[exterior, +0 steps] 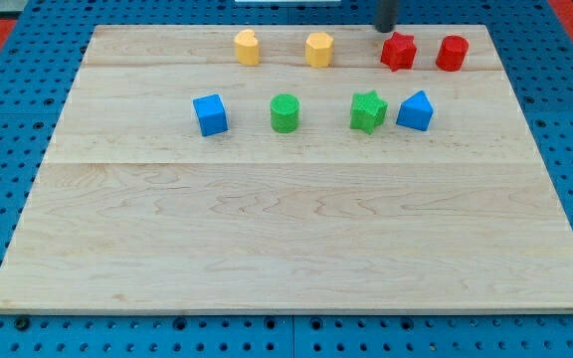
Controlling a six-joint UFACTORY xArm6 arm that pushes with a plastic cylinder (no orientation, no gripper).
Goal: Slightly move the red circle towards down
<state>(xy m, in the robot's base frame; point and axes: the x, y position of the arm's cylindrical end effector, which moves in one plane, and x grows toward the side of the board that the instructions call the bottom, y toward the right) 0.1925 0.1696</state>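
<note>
Red circle (452, 53) sits near the board's (286, 249) top-right edge, open wood at its 6 o'clock. You see my tip (385, 28), bare, at its 10 o'clock, beside the red star (398, 51).

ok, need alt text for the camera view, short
My tip sits at the view's top edge of a wooden board, just above-left of the red star and left of the red circle. That top row also holds a yellow heart and yellow hexagon; below sit a blue cube, green circle, green star and blue triangle block.
</note>
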